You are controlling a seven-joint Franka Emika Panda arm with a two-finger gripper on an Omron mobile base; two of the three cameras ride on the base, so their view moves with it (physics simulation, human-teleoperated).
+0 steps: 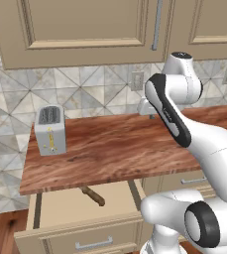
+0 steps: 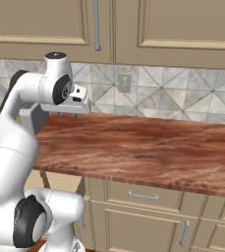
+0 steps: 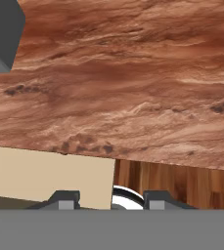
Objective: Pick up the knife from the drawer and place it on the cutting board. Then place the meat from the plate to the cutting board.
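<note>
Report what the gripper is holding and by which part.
Nothing is held: the gripper hangs empty above the counter; the knife lies in the open drawer.

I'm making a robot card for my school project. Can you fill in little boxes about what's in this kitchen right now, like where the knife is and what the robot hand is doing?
Drawer: pulled open under the counter
Knife: lying in the drawer, brown handle poking out from under the counter edge, blade hidden
Toaster: standing at the counter's left end
Counter: reddish wood
Gripper: above the counter, pointing down, nothing between its fingers
Knife picked up: not yet
</note>
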